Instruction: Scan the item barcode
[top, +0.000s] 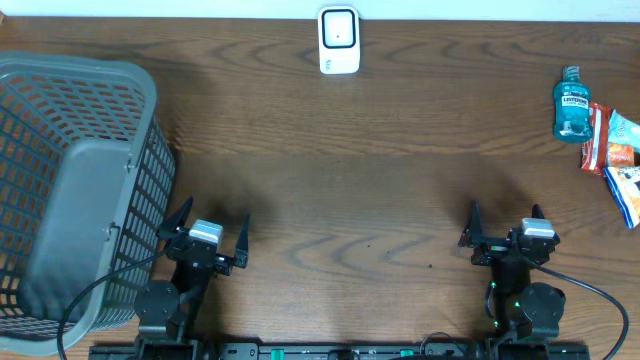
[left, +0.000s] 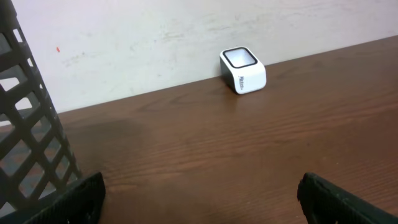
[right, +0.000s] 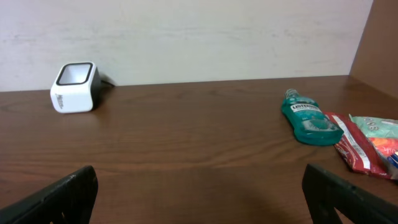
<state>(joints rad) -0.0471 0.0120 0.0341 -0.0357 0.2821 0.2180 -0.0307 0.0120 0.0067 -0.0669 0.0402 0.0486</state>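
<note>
Mouthwash bottle (right: 308, 119) outside left wrist view

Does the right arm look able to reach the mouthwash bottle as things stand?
Probably yes: the right gripper is open and empty, and only bare table lies between it and the mouthwash bottle. Snack packets sit beside the bottle.

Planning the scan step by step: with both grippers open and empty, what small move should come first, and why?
Probably reach the right gripper toward the mouthwash bottle. Both it and the left gripper stand open and empty, the bottle lies on the right, nearer that arm, and nothing is at the scanner yet.
</note>
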